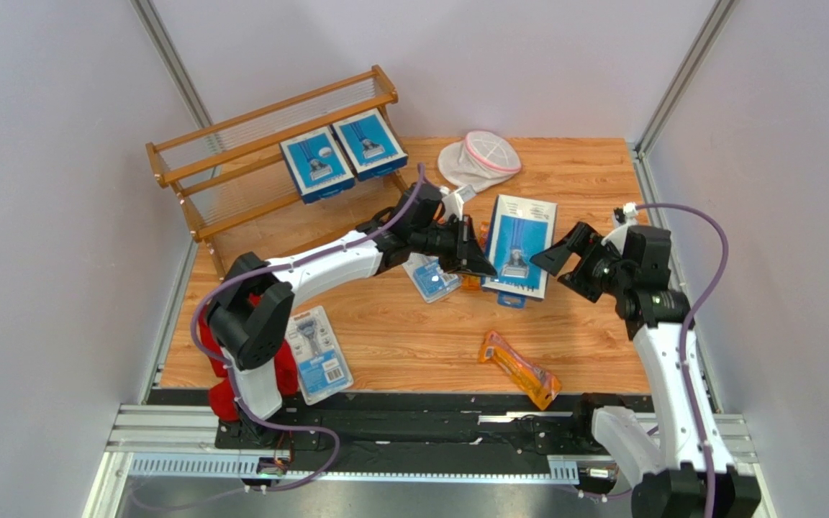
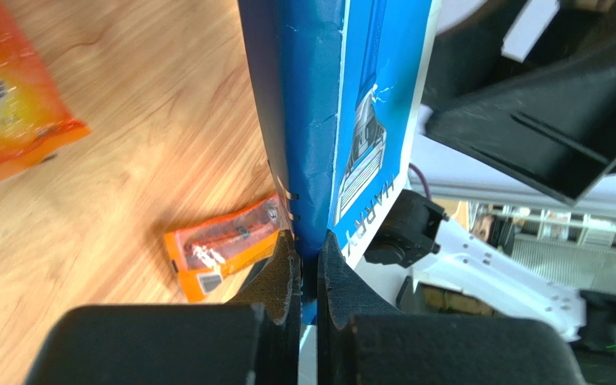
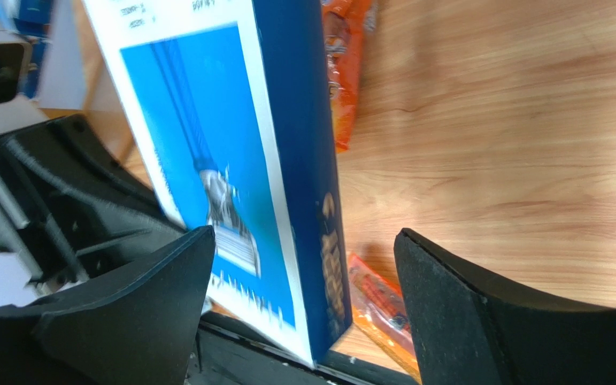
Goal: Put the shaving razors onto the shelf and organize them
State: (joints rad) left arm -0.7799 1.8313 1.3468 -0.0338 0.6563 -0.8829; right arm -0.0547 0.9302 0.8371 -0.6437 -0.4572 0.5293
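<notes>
My left gripper (image 1: 484,259) is shut on the left edge of a flat blue razor box (image 1: 525,232), which is tilted up off the table. In the left wrist view the pads (image 2: 287,269) pinch the box (image 2: 367,120) at its thin edge. My right gripper (image 1: 555,250) stands open at the box's right side. Its fingers (image 3: 167,273) straddle the box (image 3: 231,160) with gaps on both sides. Two more blue boxes (image 1: 341,154) lie on the wooden shelf (image 1: 203,138) at the back left.
A blister pack (image 1: 430,278) lies under my left wrist and another (image 1: 316,351) by the left arm's base. One orange bag (image 1: 518,369) lies near the front, another (image 2: 223,245) beneath the held box. A white pouch (image 1: 480,157) sits at the back, a red cloth (image 1: 213,362) front left.
</notes>
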